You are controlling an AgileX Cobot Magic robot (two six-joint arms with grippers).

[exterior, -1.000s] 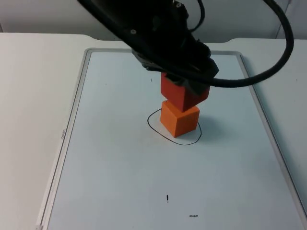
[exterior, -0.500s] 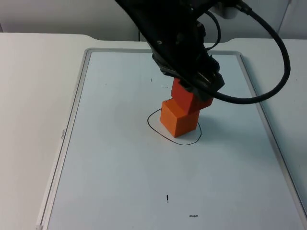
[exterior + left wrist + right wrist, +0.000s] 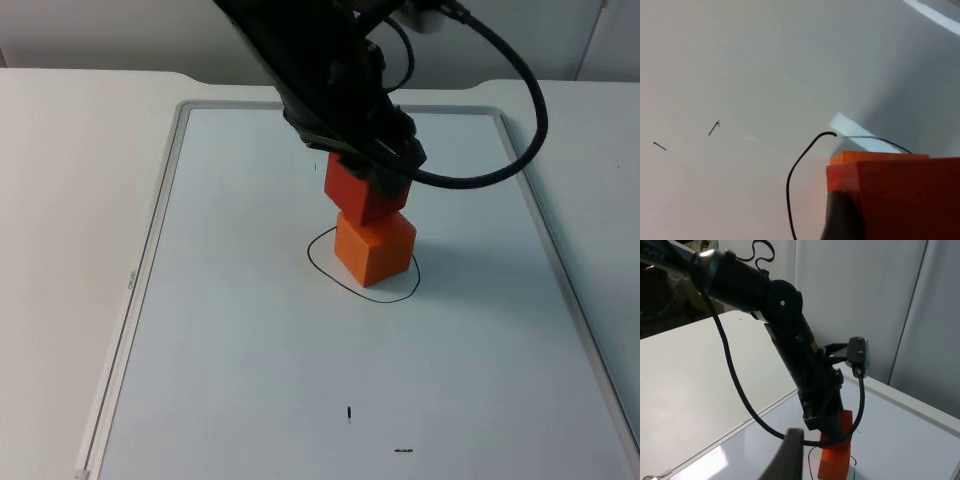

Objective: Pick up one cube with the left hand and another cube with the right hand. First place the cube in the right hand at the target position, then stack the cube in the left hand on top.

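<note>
Red cube [image 3: 361, 190], clamped in left tool [image 3: 372, 172], sits atop orange cube [image 3: 374, 248] inside drawn ring [image 3: 322, 268].

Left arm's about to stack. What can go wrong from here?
1. The red cube, held by the left gripper, sits offset toward the picture's left over the orange cube in the top view; released so, it may overhang or tip.
2. Pressing down could nudge the orange cube off the hand-drawn black circle.
3. The right gripper waits well clear, so it looks unlikely to interfere.
</note>
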